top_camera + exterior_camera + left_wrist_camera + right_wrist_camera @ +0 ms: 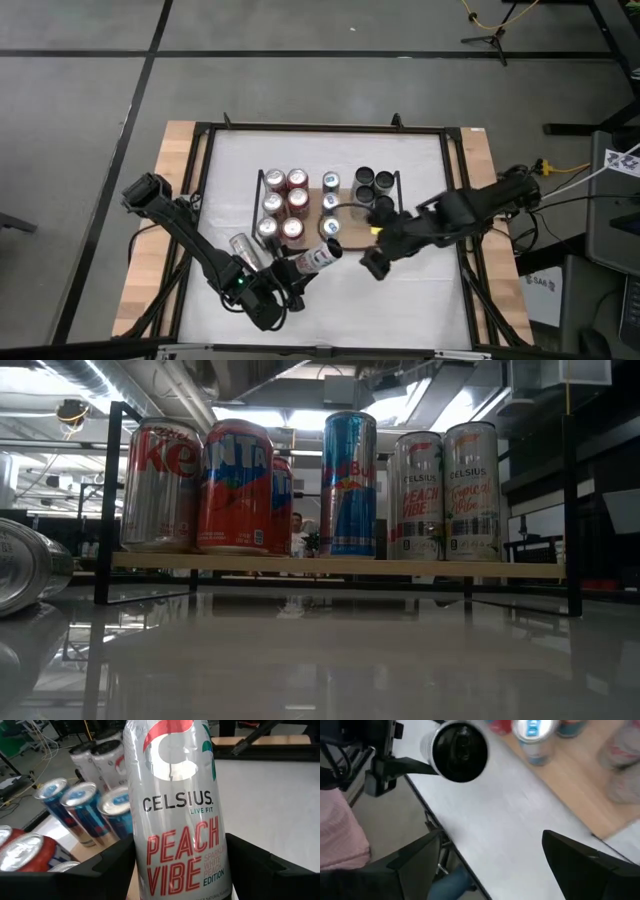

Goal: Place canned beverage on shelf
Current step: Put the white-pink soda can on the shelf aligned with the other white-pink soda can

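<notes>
The shelf (345, 228) is a small wooden board with black rails; red cans (285, 205), blue cans (329, 203) and dark-topped cans (373, 185) stand upright on it. My left gripper (298, 270) is near the shelf's near edge, shut on a silver Celsius Peach Vibe can (175, 805). In the high view this can (320, 256) points toward the shelf. My right gripper (371, 263) hovers open just right of the can, with nothing between its fingers (580, 865). It looks at the can's dark top (460, 752). My left gripper pinches the can's two opposite sides near its bottom end (145, 870), one finger (107, 867) on each side. The fingers come from the table's near left. The can sticks out forward beyond them, top end away, tilted and off the table.
Another silver can (243, 248) lies on its side on the white tabletop left of my left gripper; the low view shows it too (20, 565). Bare tabletop (420, 300) lies near and right of the shelf. A black frame (455, 180) borders the table.
</notes>
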`<state>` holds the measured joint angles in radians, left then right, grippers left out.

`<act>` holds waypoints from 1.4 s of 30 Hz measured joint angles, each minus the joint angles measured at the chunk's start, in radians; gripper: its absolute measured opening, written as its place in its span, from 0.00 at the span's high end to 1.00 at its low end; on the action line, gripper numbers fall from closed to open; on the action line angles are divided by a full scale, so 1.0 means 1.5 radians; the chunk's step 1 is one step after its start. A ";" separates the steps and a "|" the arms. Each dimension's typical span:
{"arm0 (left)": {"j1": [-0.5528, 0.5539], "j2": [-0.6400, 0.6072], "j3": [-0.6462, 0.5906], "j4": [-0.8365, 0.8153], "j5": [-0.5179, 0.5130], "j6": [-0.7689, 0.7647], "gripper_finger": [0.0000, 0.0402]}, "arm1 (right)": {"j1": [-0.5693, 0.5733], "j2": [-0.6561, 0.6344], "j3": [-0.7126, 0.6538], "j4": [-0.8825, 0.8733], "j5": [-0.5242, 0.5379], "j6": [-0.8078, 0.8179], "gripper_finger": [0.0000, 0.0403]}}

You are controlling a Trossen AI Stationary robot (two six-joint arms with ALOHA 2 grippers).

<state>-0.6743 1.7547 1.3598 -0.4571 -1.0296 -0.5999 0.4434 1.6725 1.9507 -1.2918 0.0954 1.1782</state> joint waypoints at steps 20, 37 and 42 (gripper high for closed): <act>-0.001 0.015 0.000 0.017 -0.020 0.001 0.35 | 0.049 -0.032 0.001 0.002 0.027 0.014 0.16; -0.001 0.015 0.000 0.017 -0.020 0.005 0.35 | 0.049 -0.032 0.001 0.036 0.034 -0.050 0.16; -0.001 0.015 0.000 0.017 -0.019 0.006 0.35 | 0.049 -0.031 0.001 0.064 0.017 -0.070 0.16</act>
<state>-0.6762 1.7775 1.3598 -0.4322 -1.0588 -0.5911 0.5167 1.6264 1.9514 -1.1963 0.1217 1.0726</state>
